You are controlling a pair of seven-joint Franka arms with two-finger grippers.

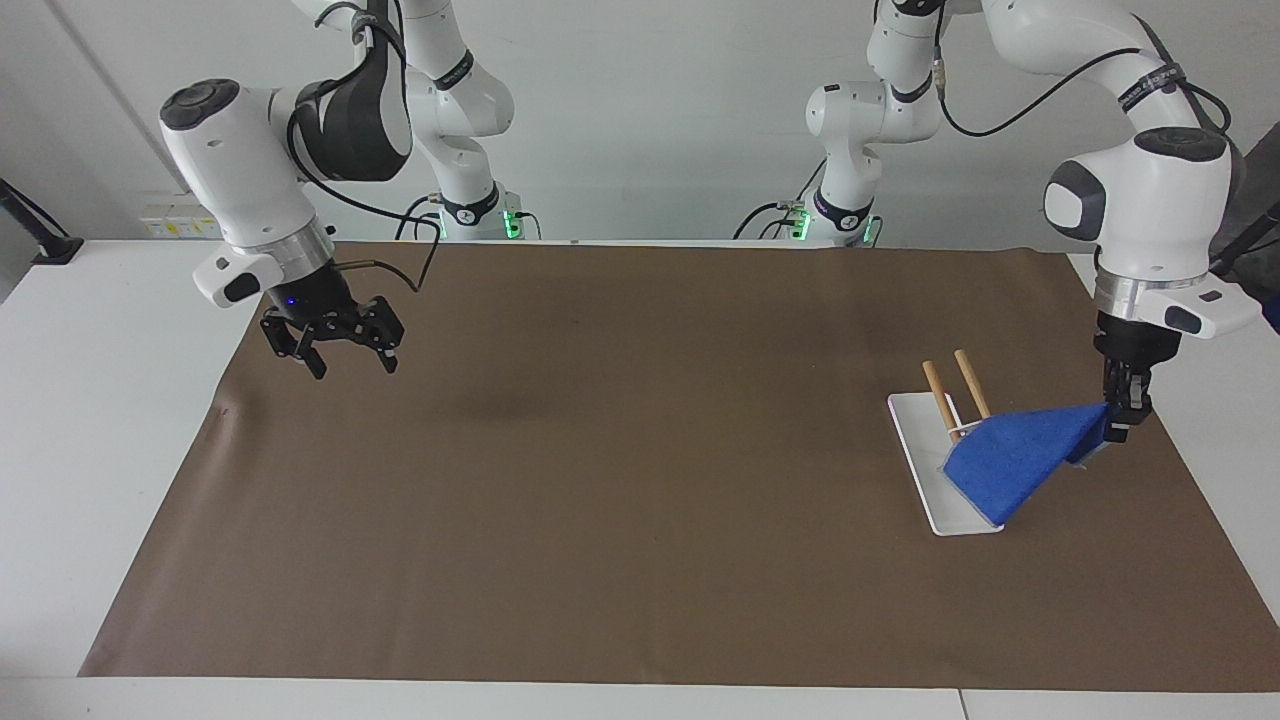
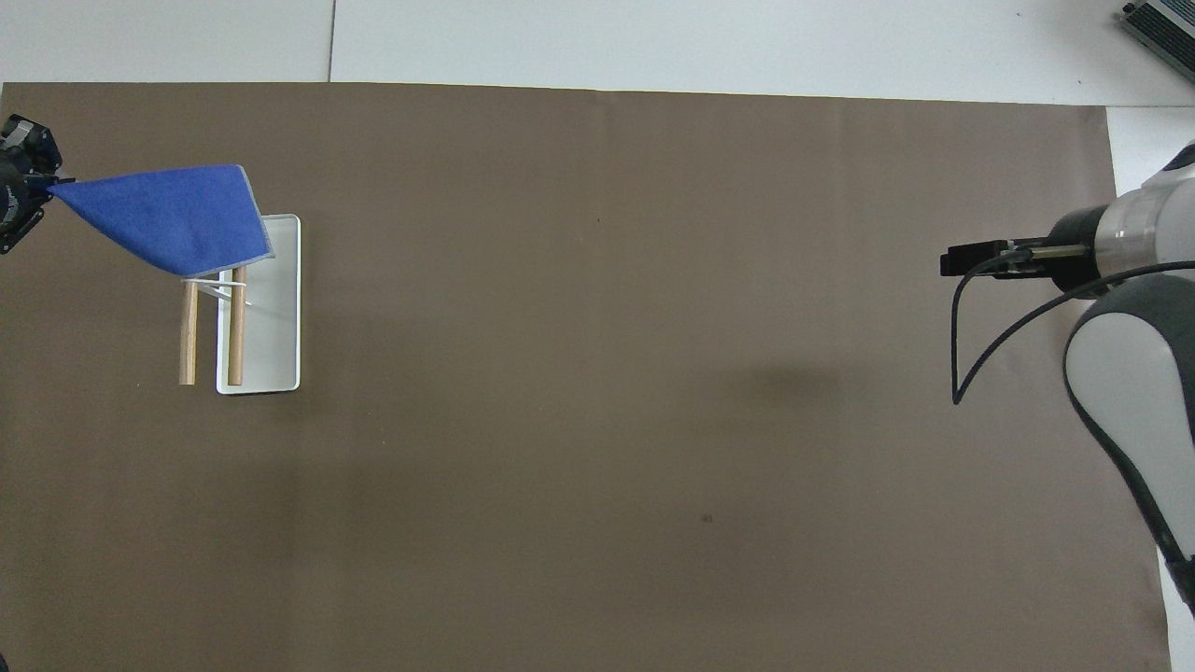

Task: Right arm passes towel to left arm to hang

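My worry is the towel [image 1: 1015,458]: my left tool [image 1: 1122,418] pinches only one corner, and the cloth trails down over the two wooden rails of the rack [image 1: 960,392] and its white base [image 1: 915,440]. If I pull toward the left arm's end of the desk [image 1: 620,560], the hem could catch a rail and tip the rack, or the corner could slip out and the towel fall beside the rack instead of hanging on it. The left tool's fingers are closed tight on that corner. My right tool [image 1: 343,350] is drawing back over the brown mat at the right arm's end, fingers spread wide, holding nothing.
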